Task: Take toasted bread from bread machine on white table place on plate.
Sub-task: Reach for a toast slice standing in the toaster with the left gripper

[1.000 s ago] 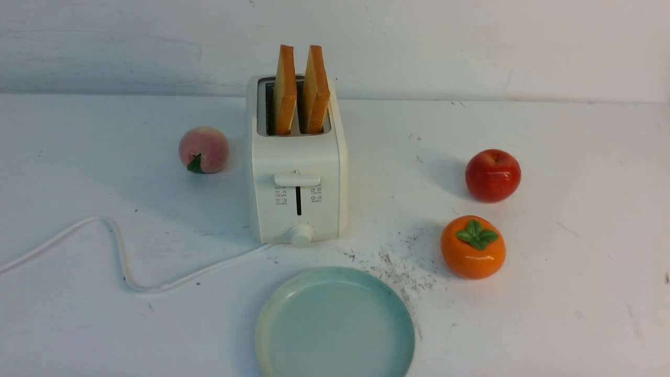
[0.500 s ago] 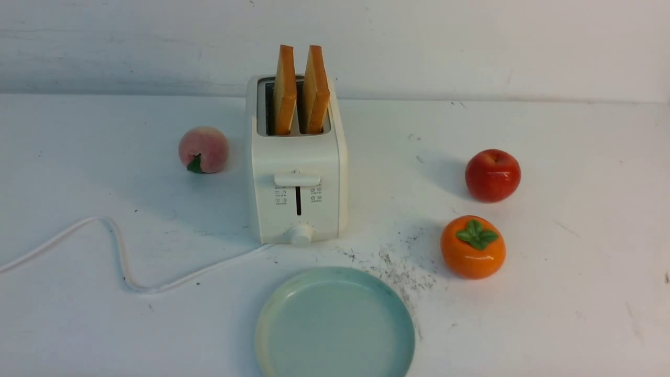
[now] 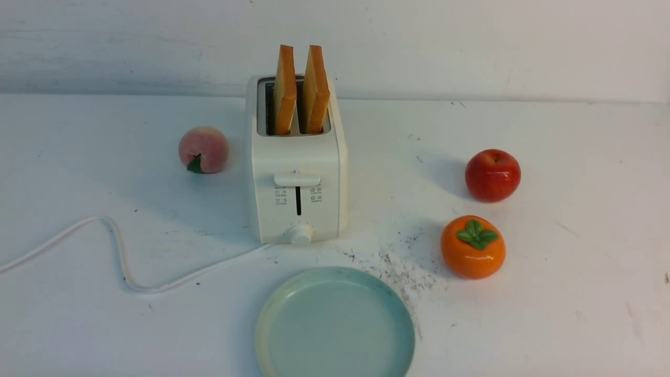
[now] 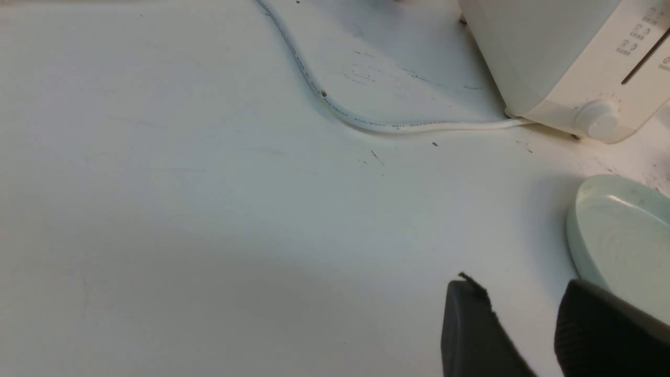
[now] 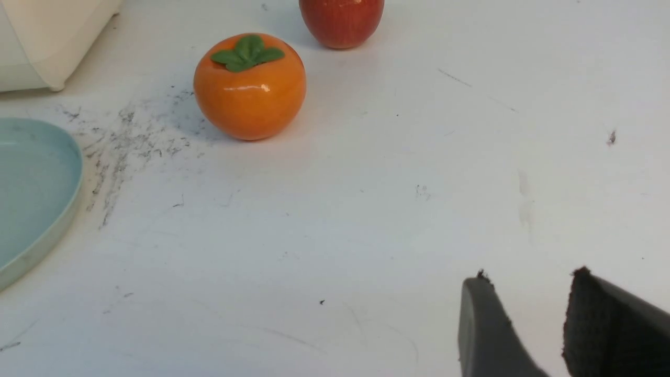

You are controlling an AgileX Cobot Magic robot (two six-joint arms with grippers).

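**STATION STATUS: NO TRANSFER MADE**

1. Reference item. The bread machine [image 3: 298, 173] stood upright on the white table [image 3: 576, 293], its control face toward the robot. On that face the slide lever [image 3: 297, 179] sat at the upper end of its slot, with the round knob [image 3: 300, 234] at the base.

2. Task items. The left slice of toasted bread [image 3: 285, 89] and the right slice of toasted bread [image 3: 316, 89] stood on edge in the two top slots of the bread machine. They were side by side, with their upper halves projecting above the housing. The plate [image 3: 335, 324] lay flat on the table in front of the bread machine, on the robot's side and slightly to the right. It was apart from the housing and carried nothing.

3. Other items. A peach [image 3: 203, 149] rested near the left side of the bread machine. An apple [image 3: 492, 175] rested well apart from its right side. A persimmon [image 3: 472, 247] sat right of the bread machine as well, nearer the robot than the apple. The white cord [image 3: 118, 246] left the lower front left corner of the bread machine and curved away to the left.

4. Grippers. In the left wrist view, the left gripper [image 4: 515, 285] had its fingers spread with a clear gap and gripped nothing; it hung over bare table, left of and in front of the bread machine. In the right wrist view, the right gripper [image 5: 528, 277] was likewise spread and unloaded, right of and in front of the bread machine.
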